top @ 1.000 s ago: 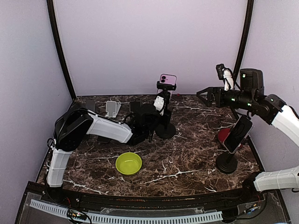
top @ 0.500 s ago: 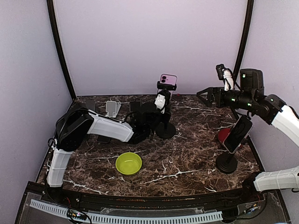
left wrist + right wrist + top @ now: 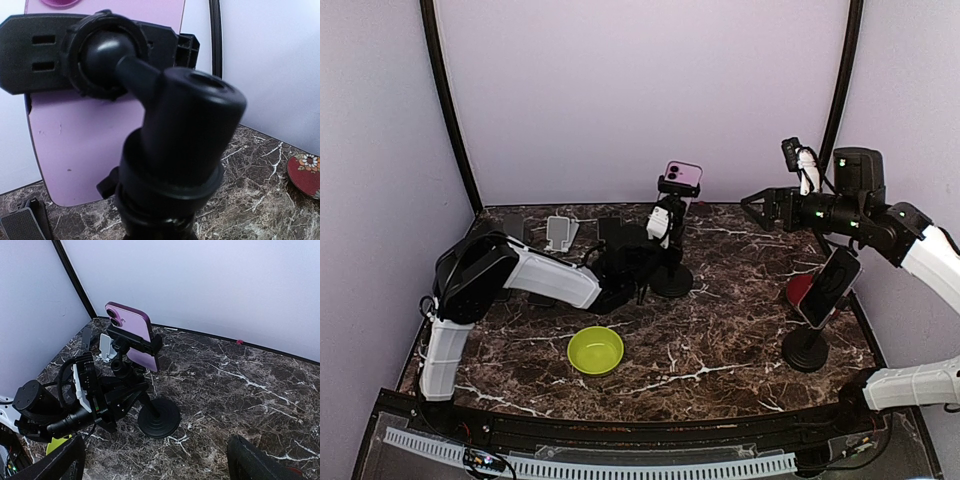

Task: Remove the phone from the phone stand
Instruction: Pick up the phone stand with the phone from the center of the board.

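1. near the back edge, in the middle: phone (image 3: 682, 172), high up, pinched in the clamp (image 3: 30, 65) on top of the stand (image 3: 672, 281). not out yet.
2. left gripper (image 3: 136, 388) high up at the pole (image 3: 180, 150), most likely to move and turn the stand. cannot tell if shut on the pole or just beside it: no fingers in its own camera, only the pole, very close.
3. right gripper (image 3: 752, 208) up in the air by the right edge, wide open, aimed at the phone, well apart from it. probably open like that to fit around the phone's sides.
4. next, most likely: bring the stand toward the front edge and turn it with the left gripper, phone still in the clamp.
5. risk of tipping the stand with a hard tug on a tight clamp.
6. by the right edge: other stand (image 3: 807, 350) with a dark phone (image 3: 830, 285), and a red plate (image 3: 798, 290). nearer the front edge: green bowl (image 3: 596, 350).
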### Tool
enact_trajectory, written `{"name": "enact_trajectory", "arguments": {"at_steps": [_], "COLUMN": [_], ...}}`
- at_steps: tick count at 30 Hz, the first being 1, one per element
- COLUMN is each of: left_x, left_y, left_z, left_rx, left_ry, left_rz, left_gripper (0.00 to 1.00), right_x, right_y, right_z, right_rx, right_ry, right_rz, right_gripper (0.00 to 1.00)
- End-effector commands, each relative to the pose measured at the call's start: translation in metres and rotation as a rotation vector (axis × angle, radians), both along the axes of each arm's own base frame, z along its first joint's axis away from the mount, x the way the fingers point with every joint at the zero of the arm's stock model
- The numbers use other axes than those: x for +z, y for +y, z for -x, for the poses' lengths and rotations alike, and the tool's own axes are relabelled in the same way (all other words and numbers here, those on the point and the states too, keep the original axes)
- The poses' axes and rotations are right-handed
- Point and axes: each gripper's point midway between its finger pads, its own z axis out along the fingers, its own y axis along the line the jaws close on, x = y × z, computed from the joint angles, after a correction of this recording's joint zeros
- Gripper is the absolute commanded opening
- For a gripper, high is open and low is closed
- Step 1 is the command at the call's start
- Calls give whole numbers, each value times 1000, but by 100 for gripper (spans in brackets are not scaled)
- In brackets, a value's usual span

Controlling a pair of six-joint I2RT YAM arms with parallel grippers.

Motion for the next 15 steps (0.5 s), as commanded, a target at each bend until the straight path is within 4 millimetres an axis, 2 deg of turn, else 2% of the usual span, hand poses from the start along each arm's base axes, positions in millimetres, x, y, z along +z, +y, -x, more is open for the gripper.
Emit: {"name": "enact_trajectory", "arguments": {"at_steps": [1,5,9,12,13,15], "left_x": [50,58,72,81,82,85], "left_y": [7,7,-3,-5,-6,-7], "left_z": [16,30,53,68,75,86], "left_rx": [-43,-114,-265,-364,-411,-497], "left_ry": [-77,-85,-109,-97,-92,-78], "left_rz": [64,85,86,99,104,110], "left_gripper": [0,0,0,0,0,0], "right_x": [13,20,30,28,41,47], "right_y": [0,-3,-6,-9,-11,-13], "right_z": [2,5,10,13,15,19], "right_rx": [17,13,17,11,10,10], "right_ry": [-41,-55,-81,-73,-96,-105], "right_rz": [-11,-5,-5,7,-5,-7], "right_gripper": [99,99,99,99,99,99]}}
